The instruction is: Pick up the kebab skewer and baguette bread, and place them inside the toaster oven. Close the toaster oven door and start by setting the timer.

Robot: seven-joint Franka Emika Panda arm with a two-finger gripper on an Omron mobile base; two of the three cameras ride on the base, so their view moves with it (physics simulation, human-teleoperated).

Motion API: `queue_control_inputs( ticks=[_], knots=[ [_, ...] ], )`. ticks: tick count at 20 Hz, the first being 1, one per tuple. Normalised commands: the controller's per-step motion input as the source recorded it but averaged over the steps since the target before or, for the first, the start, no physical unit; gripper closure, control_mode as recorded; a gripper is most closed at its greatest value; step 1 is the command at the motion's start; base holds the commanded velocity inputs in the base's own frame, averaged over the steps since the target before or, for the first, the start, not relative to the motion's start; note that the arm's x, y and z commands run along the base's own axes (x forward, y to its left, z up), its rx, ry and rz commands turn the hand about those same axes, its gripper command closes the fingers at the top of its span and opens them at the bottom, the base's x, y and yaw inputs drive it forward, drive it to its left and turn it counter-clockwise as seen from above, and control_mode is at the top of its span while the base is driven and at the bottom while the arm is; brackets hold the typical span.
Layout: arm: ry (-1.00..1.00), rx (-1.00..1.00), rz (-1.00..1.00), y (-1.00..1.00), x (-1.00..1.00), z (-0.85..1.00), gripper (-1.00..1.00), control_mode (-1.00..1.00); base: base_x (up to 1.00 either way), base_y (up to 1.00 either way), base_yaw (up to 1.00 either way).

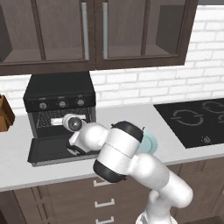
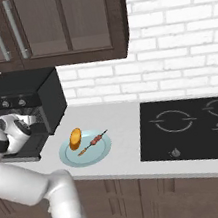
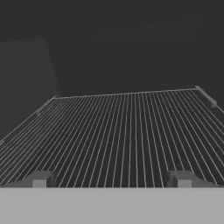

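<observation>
The black toaster oven (image 1: pixel 59 92) stands on the counter with its door (image 1: pixel 48 151) folded down flat in front. Its wire rack (image 3: pixel 127 131) is bare. My gripper (image 3: pixel 111 179) is open, its two fingertips wide apart with nothing between them, inside the oven mouth above the rack and pointing into the cavity. To the right of the oven, on a pale blue plate (image 2: pixel 101 152), lie the golden baguette bread (image 2: pixel 75 138) and, beside it, the thin kebab skewer (image 2: pixel 93 142). In the left base view my arm covers most of the plate (image 1: pixel 151 142).
Three silver knobs (image 1: pixel 62 103) line the oven's front above the opening. A black cooktop (image 2: pixel 195 126) fills the counter to the right. A brown wooden block (image 1: pixel 4 114) stands at the far left. Dark wall cabinets (image 1: pixel 94 30) hang above the oven.
</observation>
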Motion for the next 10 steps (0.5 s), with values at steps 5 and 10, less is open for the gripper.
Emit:
queue_control_inputs(
  ticks=[5, 10],
  knots=[
    [0.00, 0.00, 0.00, 0.07, 0.36, -0.01, -1.00, -1.00, 0.00, 0.00, 0.00],
    [0.00, 0.00, 0.00, 0.03, 0.24, -0.05, -1.00, -1.00, 0.00, 0.00, 0.00]
  ],
)
